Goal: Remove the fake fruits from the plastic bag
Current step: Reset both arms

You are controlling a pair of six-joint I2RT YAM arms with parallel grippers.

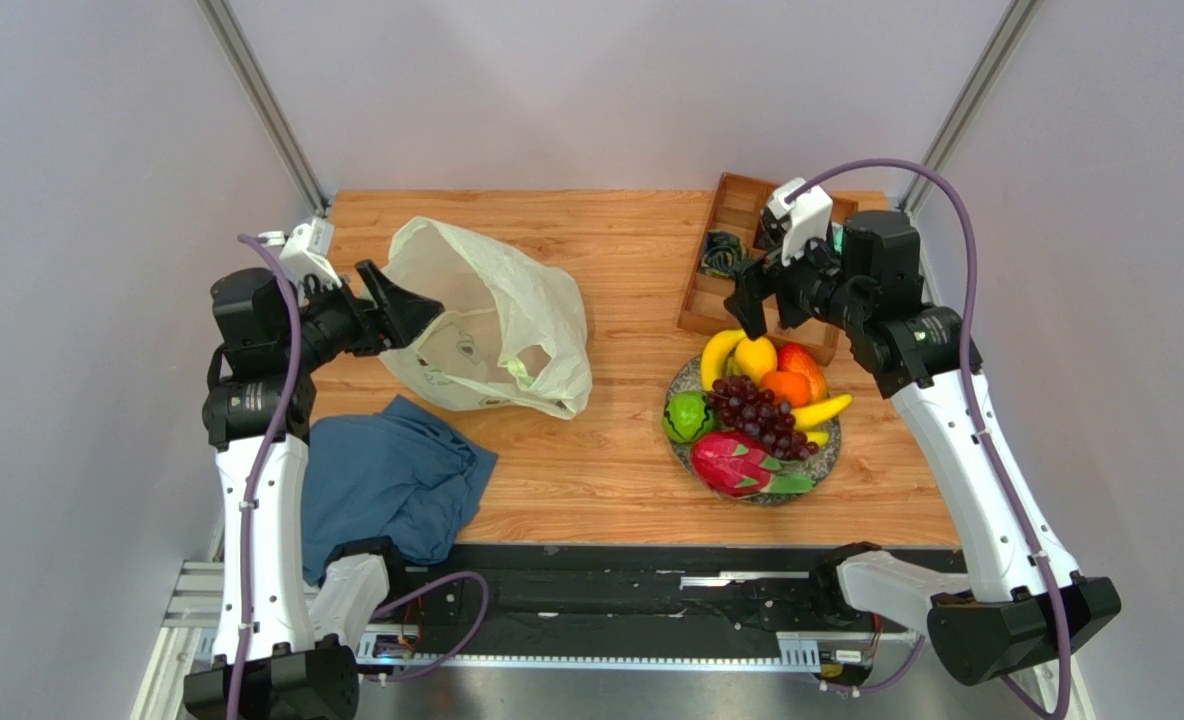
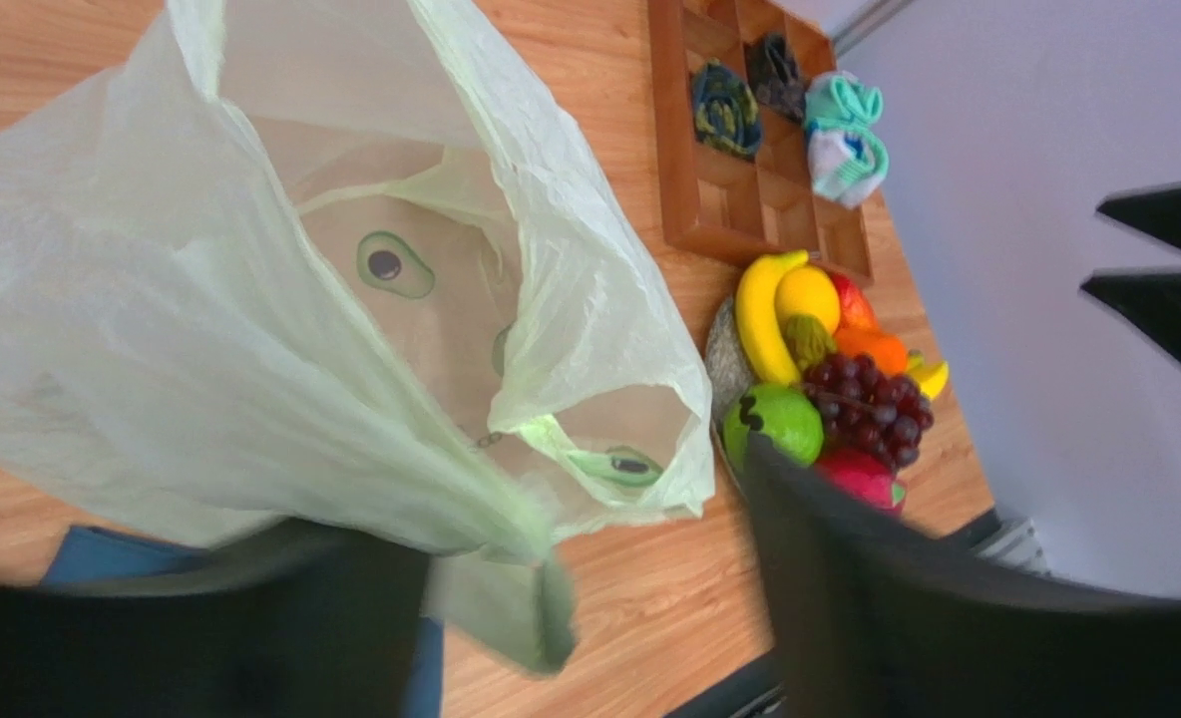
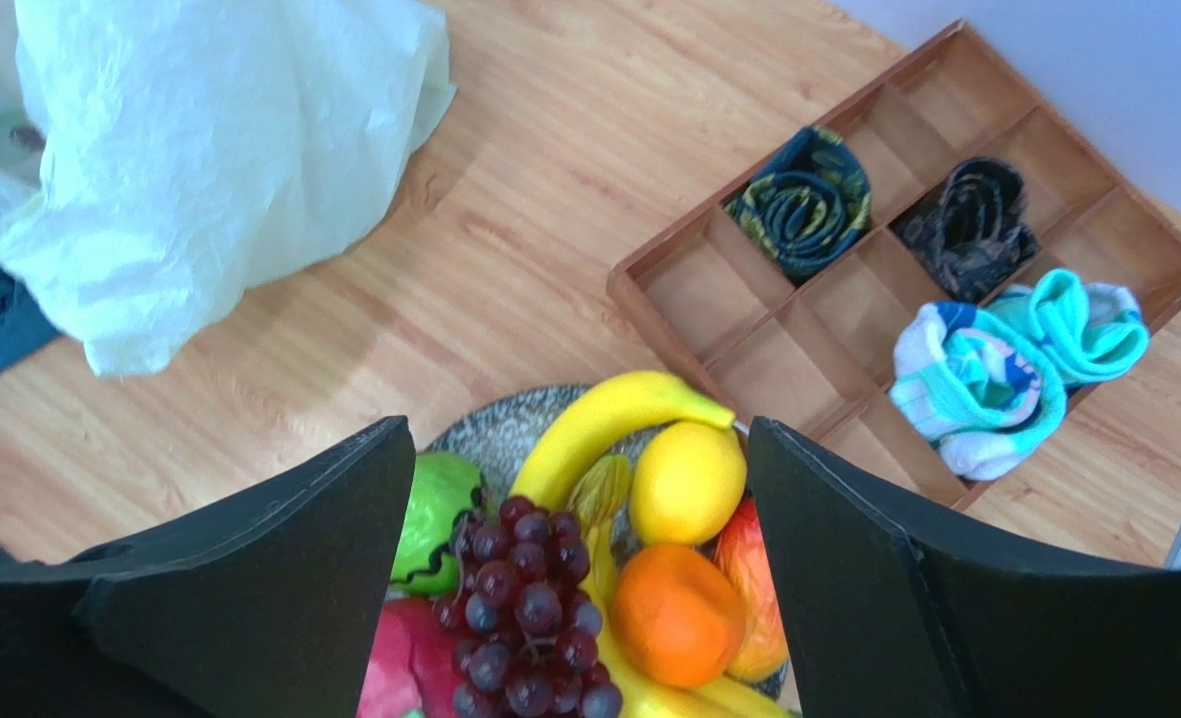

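Where the top camera looks down, the plastic bag [image 1: 486,323] lies crumpled at the far left of the table [image 1: 613,465], thin and pale yellow-green, with the left jaws at its left edge. The fake fruits [image 1: 756,413] are piled on a grey plate [image 1: 830,443] to the right, well apart from the bag: banana [image 1: 718,357], lemon [image 1: 756,357], orange [image 1: 788,386], small watermelon [image 1: 687,416] and dragon fruit [image 1: 733,461] around dark grapes. A blue cloth [image 1: 388,480] lies just beside the bag. In the left wrist view, the left jaws stand apart, with a fold of the bag hanging in the gap. The wood shows through the bag's film, which is printed with avocados. In the right wrist view, the right jaws gape wide above the glossy fruits, holding nothing.
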